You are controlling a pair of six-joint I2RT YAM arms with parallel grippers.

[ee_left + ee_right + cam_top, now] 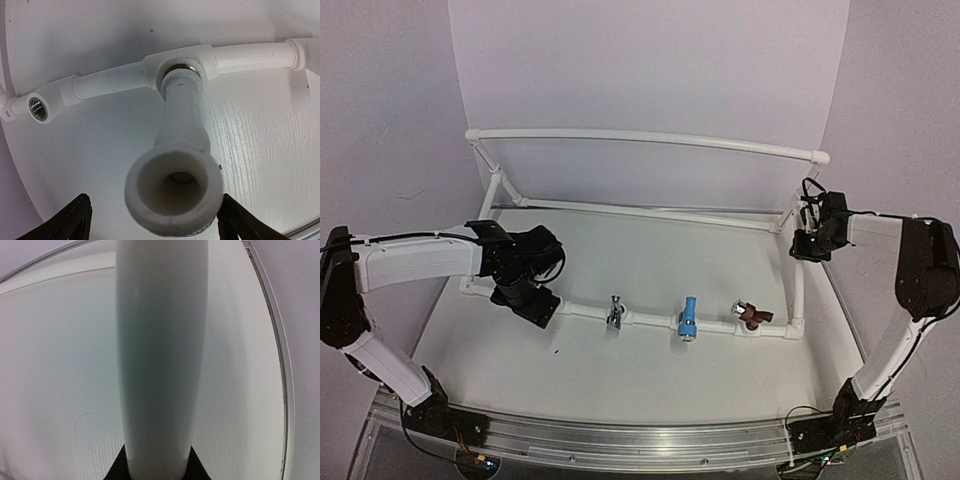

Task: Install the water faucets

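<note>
My left claw, apart around white faucet, faucet seated in pipe frame, my right claw clamped on pipe frame.

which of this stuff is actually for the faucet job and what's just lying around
For the job: white plastic faucet, chrome metal faucet, light blue faucet, reddish-brown faucet, white PVC pipe frame with its empty threaded socket.
Just lying about: small dark speck on the white table; aluminium rail at the near edge.
</note>
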